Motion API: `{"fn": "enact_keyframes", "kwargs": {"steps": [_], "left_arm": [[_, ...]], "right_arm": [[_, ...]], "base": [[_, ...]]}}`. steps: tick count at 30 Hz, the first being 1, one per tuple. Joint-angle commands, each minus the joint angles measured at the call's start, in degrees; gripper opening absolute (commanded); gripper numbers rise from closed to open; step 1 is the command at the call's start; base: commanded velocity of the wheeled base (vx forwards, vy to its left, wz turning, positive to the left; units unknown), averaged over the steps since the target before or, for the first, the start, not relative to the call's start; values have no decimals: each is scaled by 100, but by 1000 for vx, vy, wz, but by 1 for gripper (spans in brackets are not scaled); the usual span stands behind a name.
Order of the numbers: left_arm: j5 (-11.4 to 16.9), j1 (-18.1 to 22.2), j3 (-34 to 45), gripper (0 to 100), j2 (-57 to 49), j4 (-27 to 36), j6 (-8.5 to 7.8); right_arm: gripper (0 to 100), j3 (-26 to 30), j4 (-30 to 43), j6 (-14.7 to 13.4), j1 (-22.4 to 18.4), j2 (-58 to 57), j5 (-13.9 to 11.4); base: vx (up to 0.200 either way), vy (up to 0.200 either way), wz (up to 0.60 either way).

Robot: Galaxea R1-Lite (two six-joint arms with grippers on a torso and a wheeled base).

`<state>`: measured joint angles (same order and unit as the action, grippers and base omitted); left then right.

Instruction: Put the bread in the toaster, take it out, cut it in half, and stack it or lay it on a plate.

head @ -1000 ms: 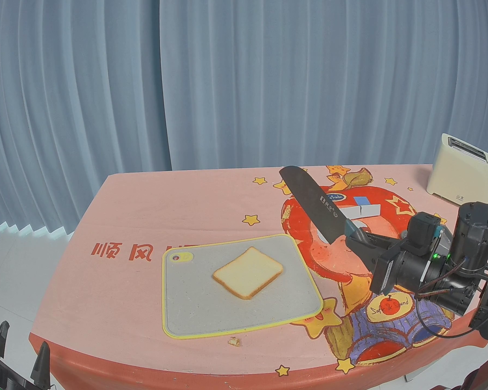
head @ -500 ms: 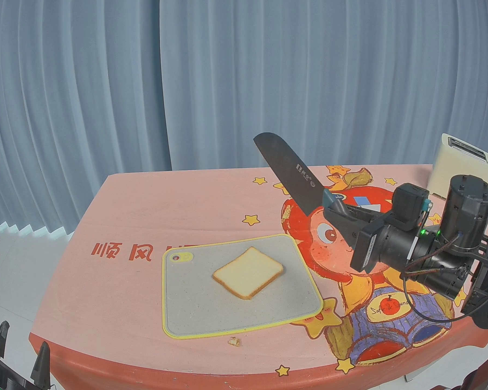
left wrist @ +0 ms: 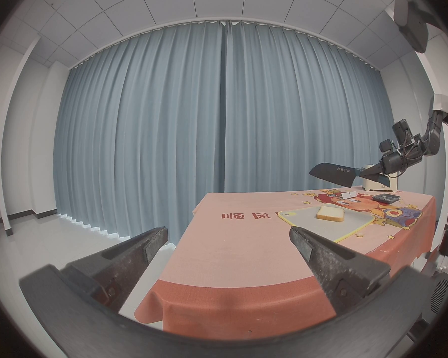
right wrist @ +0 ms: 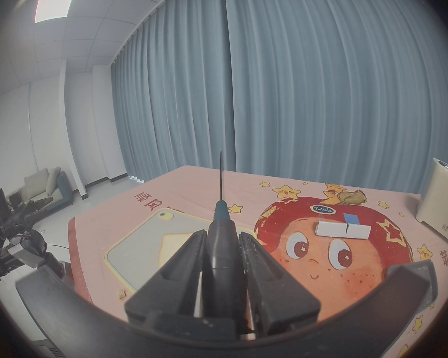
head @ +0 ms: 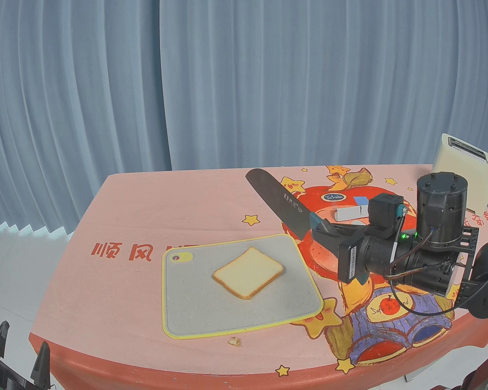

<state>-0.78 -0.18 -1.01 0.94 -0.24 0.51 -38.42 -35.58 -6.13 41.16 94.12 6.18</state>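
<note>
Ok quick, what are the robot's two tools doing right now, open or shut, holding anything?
Left tool: open, holding nothing.
Right tool: shut on the knife.

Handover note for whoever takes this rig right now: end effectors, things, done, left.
Right end effector: shut on the knife, blade in the air past the cutting board's far right corner.
Left end effector: open, empty, off the table's near left corner.
Bread: whole, flat on the board.
Toaster: table's far right corner.
Done: bread out of toaster, knife gripped.
Left: cut in half, plate it.
</note>
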Motion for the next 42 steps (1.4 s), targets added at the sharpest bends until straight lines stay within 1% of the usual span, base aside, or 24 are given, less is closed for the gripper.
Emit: {"fn": "enact_keyframes", "kwargs": {"steps": [1, 7, 8, 11, 13, 14, 18, 20, 24, 26, 27, 30, 32, 37, 38, 42], "left_arm": [[-1, 1, 101, 100, 3, -2, 2], [-1, 1, 101, 100, 3, -2, 2], [-1, 1, 101, 100, 3, -2, 2], [-1, 1, 101, 100, 3, -2, 2], [-1, 1, 101, 100, 3, -2, 2], [-1, 1, 101, 100, 3, -2, 2], [-1, 1, 101, 100, 3, -2, 2], [-1, 1, 101, 100, 3, -2, 2], [-1, 1, 101, 100, 3, -2, 2], [-19, 1, 101, 100, 3, -2, -7], [-36, 1, 101, 100, 3, 7, 2], [-36, 1, 101, 100, 3, -2, -7], [-45, 1, 101, 100, 12, -2, -42], [-54, 1, 101, 100, 12, -2, -42], [-54, 1, 101, 0, 12, -2, -42], [-54, 1, 101, 0, 12, -2, -7]], "right_arm": [[0, 19, 122, -11, 7, -175, 24], [0, 19, 298, -11, 42, -166, -3], [0, 37, 306, -28, 130, -193, -29], [0, 54, 324, -151, 384, -219, -3], [0, 72, 333, -160, 472, -219, -3], [0, 151, 333, -160, 622, -210, 24], [0, 248, 333, -116, 736, -193, 50], [0, 309, 324, -108, 894, -210, 59], [0, 397, 333, -108, 1035, -263, 76], [0, 441, 324, -108, 1105, -272, 120], [0, 459, 324, -108, 1158, -254, 208], [0, 467, 315, -99, 1184, -254, 305], [0, 476, 306, -99, 1219, -272, 322], [0, 511, 280, -99, 1246, -298, 331], [0, 520, 263, -99, 1246, -298, 331], [0, 529, 254, -99, 1237, -298, 349]], "base": [[0, 0, 0], [0, 0, 0], [0, 0, 0], [0, 0, 0], [0, 0, 0], [0, 0, 0], [0, 0, 0], [0, 0, 0], [0, 0, 0], [0, 0, 0], [0, 0, 0], [0, 0, 0], [0, 0, 0], [0, 0, 0], [0, 0, 0], [0, 0, 0]]}}
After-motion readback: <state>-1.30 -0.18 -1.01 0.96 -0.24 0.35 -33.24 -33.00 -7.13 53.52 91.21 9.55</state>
